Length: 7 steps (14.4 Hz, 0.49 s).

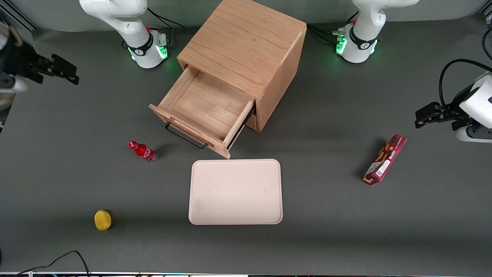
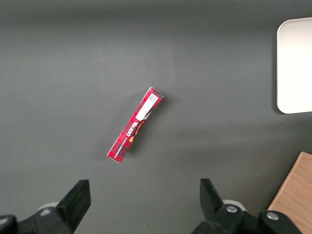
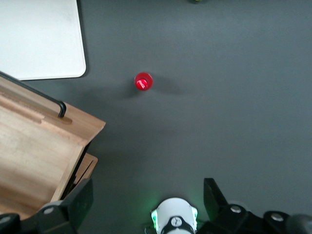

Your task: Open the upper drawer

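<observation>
The upper drawer of the cube-shaped oak cabinet stands pulled far out, its bare wooden inside showing and its black wire handle at the front. In the right wrist view the drawer and its handle show from above. My gripper hangs high toward the working arm's end of the table, well away from the drawer. Its fingers stand wide apart with nothing between them.
A pale tray lies in front of the drawer. A small red bottle stands near the handle, and a yellow object sits nearer the camera. A red snack box lies toward the parked arm's end.
</observation>
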Available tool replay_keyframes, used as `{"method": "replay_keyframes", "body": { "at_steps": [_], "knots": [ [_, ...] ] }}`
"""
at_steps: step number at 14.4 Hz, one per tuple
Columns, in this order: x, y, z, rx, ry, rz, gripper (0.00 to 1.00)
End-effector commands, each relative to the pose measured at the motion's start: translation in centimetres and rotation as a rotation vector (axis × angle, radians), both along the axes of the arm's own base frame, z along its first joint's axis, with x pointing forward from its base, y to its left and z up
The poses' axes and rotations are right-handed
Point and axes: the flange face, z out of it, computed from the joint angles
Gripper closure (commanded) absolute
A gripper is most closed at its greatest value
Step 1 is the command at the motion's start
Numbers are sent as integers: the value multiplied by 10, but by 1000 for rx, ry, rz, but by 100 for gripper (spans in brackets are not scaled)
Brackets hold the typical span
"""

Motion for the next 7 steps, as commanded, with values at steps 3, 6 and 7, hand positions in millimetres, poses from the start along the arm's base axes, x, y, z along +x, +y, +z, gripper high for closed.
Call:
{"method": "replay_keyframes", "body": {
  "at_steps": [3, 6, 7],
  "knots": [
    [-32, -10, -15, 5, -78, -37, 0],
    [-25, -10, -5, 9, -101, -35, 0],
    [-22, -11, -5, 12, -101, -38, 0]
  ]
}}
